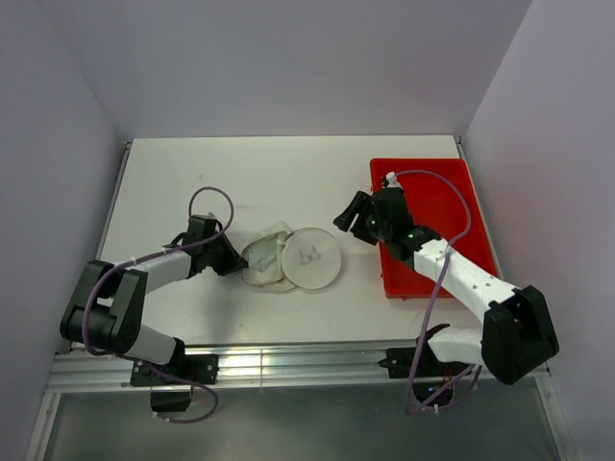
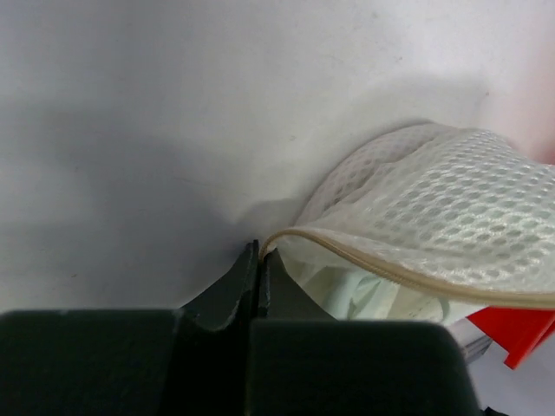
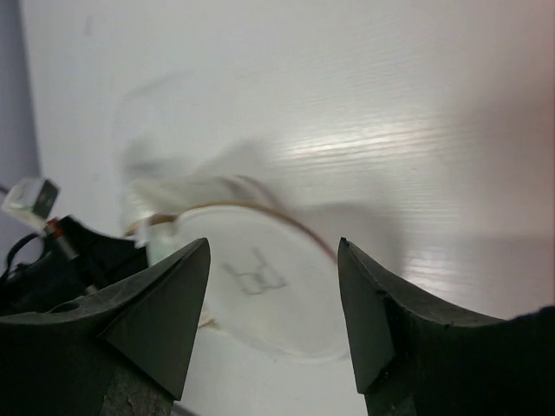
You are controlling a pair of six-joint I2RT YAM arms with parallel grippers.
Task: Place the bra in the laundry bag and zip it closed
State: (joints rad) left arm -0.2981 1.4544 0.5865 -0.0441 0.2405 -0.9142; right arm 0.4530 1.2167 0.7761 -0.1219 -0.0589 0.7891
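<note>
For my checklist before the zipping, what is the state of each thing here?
laundry bag: lying on table, zipper open.
bra: inside the bag, partly visible.
left gripper: shut on bag edge.
right gripper: open, holding nothing.
red tray: flat on table, right side.

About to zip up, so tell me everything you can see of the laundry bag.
The laundry bag is a cream mesh pouch lying on the white table, its round face with a dark bra outline turned up. Its left side gapes open along a tan zipper edge, pale fabric showing inside. The left claw is shut on that edge's end; the right claw hangs open, apart from it.
</note>
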